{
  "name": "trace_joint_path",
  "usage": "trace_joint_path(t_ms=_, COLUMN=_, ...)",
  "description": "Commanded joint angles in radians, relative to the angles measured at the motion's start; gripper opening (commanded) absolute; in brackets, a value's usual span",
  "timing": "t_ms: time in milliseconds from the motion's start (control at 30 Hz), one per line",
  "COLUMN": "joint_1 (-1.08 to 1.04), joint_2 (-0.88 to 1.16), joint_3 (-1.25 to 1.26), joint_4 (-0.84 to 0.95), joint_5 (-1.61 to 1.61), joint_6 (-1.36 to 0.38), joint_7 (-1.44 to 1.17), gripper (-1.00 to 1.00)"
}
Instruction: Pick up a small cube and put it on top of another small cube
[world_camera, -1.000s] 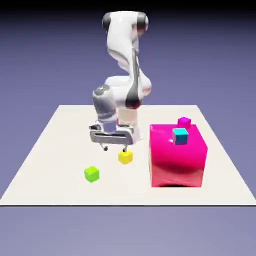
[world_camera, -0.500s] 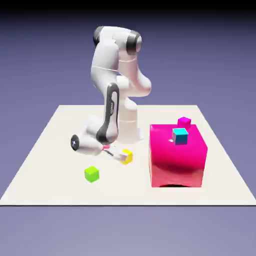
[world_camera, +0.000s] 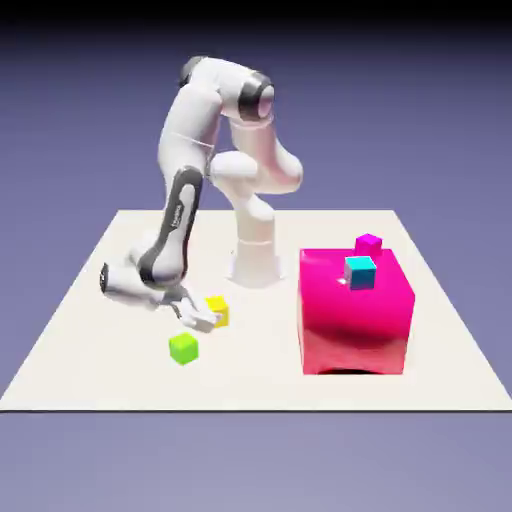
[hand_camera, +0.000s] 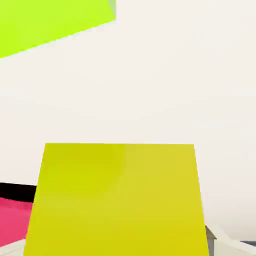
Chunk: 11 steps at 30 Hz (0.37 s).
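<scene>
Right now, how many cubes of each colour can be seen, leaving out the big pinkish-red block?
Yellow cube: 1, at the gripper
Green cube: 1
Teal cube: 1, on the big block
Magenta cube: 1
Total: 4

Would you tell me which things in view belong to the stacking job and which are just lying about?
Job:
- gripper
- yellow cube, between its fingers
- green cube, probably the base

Lying about:
- cyan cube
- magenta cube
- big pink block
</scene>
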<state>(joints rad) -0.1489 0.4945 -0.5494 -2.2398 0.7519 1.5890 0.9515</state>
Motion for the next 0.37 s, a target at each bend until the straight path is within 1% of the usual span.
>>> trace_joint_path(t_ms=0, joint_1=-0.002, joint_2=0.018, joint_3=-0.036, joint_4=0.036, joint_5=0.036, joint_6=-0.030, joint_7=0.016, gripper=-1.00)
trace_joint_path(t_ms=100, joint_1=-0.009, joint_2=0.068, joint_3=-0.137, joint_4=0.136, joint_5=0.143, joint_6=-0.112, joint_7=0.061, gripper=-1.00)
trace_joint_path(t_ms=133, joint_1=-0.009, joint_2=0.068, joint_3=-0.137, joint_4=0.136, joint_5=0.143, joint_6=-0.112, joint_7=0.061, gripper=-1.00)
trace_joint_path(t_ms=200, joint_1=0.029, joint_2=0.106, joint_3=-0.089, joint_4=0.068, joint_5=0.218, joint_6=-0.025, joint_7=0.020, gripper=-1.00)
trace_joint_path(t_ms=233, joint_1=0.035, joint_2=0.112, joint_3=-0.082, joint_4=0.058, joint_5=0.229, joint_6=-0.012, joint_7=0.014, gripper=-1.00)
trace_joint_path(t_ms=267, joint_1=0.035, joint_2=0.112, joint_3=-0.082, joint_4=0.058, joint_5=0.229, joint_6=-0.012, joint_7=0.014, gripper=1.00)
trace_joint_path(t_ms=300, joint_1=0.035, joint_2=0.112, joint_3=-0.082, joint_4=0.058, joint_5=0.229, joint_6=-0.012, joint_7=0.014, gripper=1.00)
trace_joint_path(t_ms=333, joint_1=0.016, joint_2=0.093, joint_3=-0.106, joint_4=0.092, joint_5=0.192, joint_6=-0.056, joint_7=0.034, gripper=1.00)
